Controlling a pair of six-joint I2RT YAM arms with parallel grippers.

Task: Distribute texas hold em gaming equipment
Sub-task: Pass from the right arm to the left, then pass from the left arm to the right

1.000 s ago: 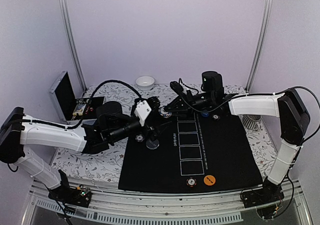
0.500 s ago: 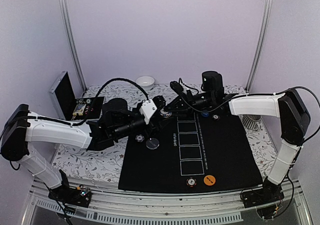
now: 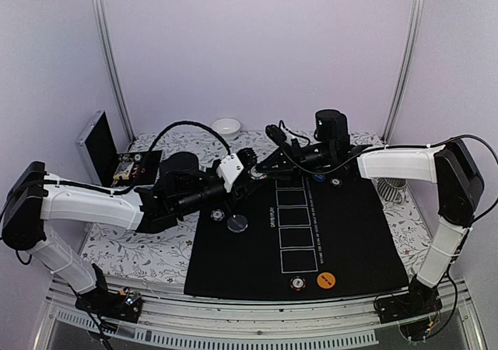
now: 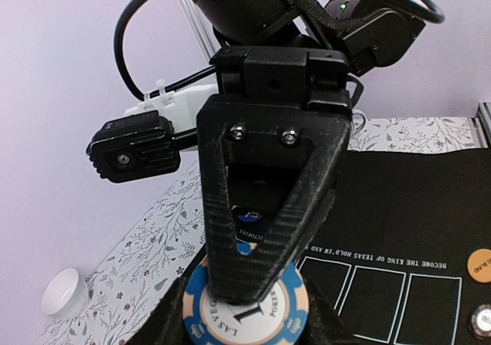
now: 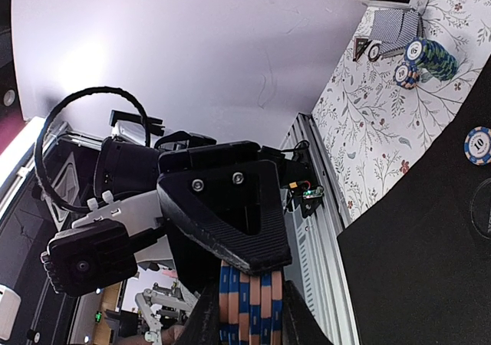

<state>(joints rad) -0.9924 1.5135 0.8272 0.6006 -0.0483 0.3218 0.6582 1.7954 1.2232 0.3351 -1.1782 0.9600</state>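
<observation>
My left gripper (image 4: 245, 297) is shut on a stack of poker chips, the end one blue and white, marked Las Vegas Poker, held flat-faced toward the camera. My right gripper (image 5: 249, 280) is shut on the same stack of blue and orange striped chips (image 5: 249, 307), seen edge-on. In the top view the left gripper (image 3: 250, 182) and the right gripper (image 3: 263, 172) meet tip to tip over the far left corner of the black mat (image 3: 350, 233). On the mat lie a loose chip (image 3: 219, 215), a dark disc (image 3: 237, 224) and an orange disc (image 3: 325, 281).
A white bowl (image 3: 226, 127) stands at the back. An open case (image 3: 99, 144) is at the far left. A green chip stack (image 5: 433, 57) and cards (image 5: 391, 27) lie on the floral cloth. More chips (image 3: 297, 284) (image 3: 336, 182) sit on the mat.
The left arm has reached right toward the right gripper, and its jaws have gone from open to shut on the stack of chips. The right arm has stayed put.
</observation>
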